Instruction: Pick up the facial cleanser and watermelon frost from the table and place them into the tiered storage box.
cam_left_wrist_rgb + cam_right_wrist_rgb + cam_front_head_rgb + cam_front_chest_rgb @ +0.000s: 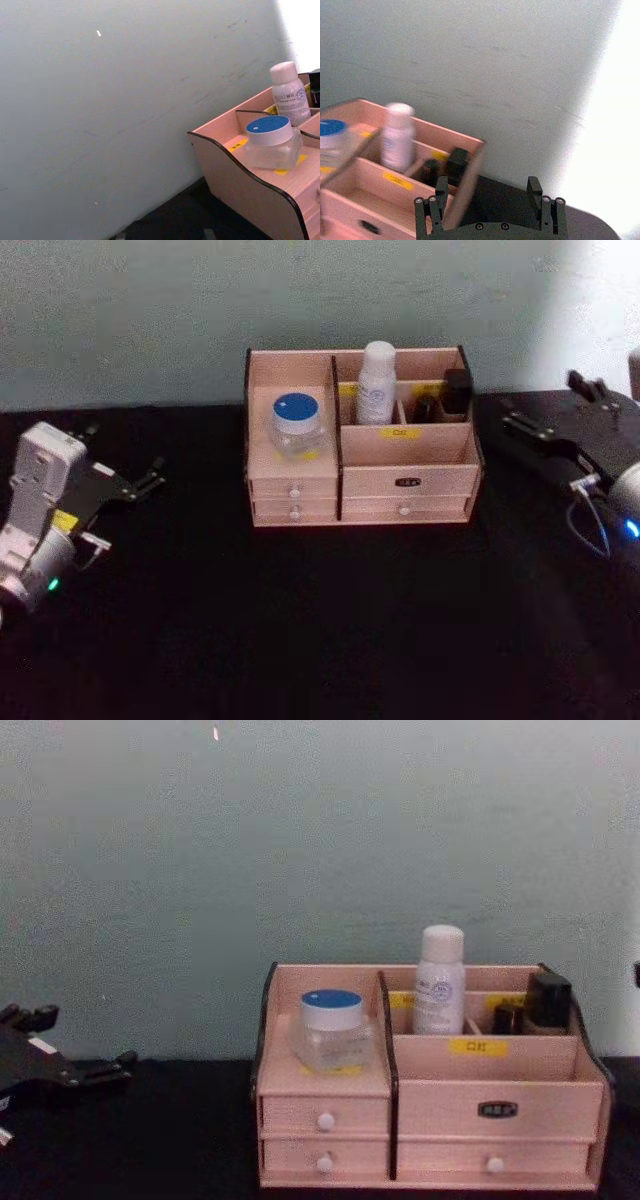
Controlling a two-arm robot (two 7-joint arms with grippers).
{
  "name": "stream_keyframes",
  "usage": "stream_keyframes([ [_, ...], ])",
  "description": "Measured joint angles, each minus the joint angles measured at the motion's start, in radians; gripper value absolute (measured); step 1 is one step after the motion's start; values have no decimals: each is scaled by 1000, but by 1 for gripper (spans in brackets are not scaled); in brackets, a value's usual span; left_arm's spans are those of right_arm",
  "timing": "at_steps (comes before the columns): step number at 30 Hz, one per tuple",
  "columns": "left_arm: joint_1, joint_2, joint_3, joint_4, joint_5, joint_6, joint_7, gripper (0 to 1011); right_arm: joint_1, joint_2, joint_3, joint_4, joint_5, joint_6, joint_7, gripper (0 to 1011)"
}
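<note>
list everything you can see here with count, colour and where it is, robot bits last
tiered storage box: 1, pale wood with dark side edges, at the back middle of the table, against the wall
jar: 1, clear with a blue lid, on the box's left shelf above the small drawers
bottle: 1, white, upright in a rear compartment of the box
dark items: 2 or so, black, in the box's rear right compartments; what they are I cannot tell
table: 1, black
wall: 1, pale grey-green, behind the table
left gripper: 1, black, open, over the table left of the box
right gripper: 1, black, open, right of the box
</note>
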Motion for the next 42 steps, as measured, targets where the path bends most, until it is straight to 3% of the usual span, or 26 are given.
stream_keyframes([
  [5,0,0,0,0,0,0,0,1001,-37,-52,9,42,-71,-35,-103,1000],
  [11,0,0,0,0,0,0,0,1001,-48,-95,-2,107,-120,-45,-142,1000],
  [18,0,0,0,0,0,0,0,1001,-40,-116,2,143,-129,-45,-132,1000],
  [42,0,0,0,0,0,0,0,1001,-41,-113,-1,139,-131,-45,-135,1000],
])
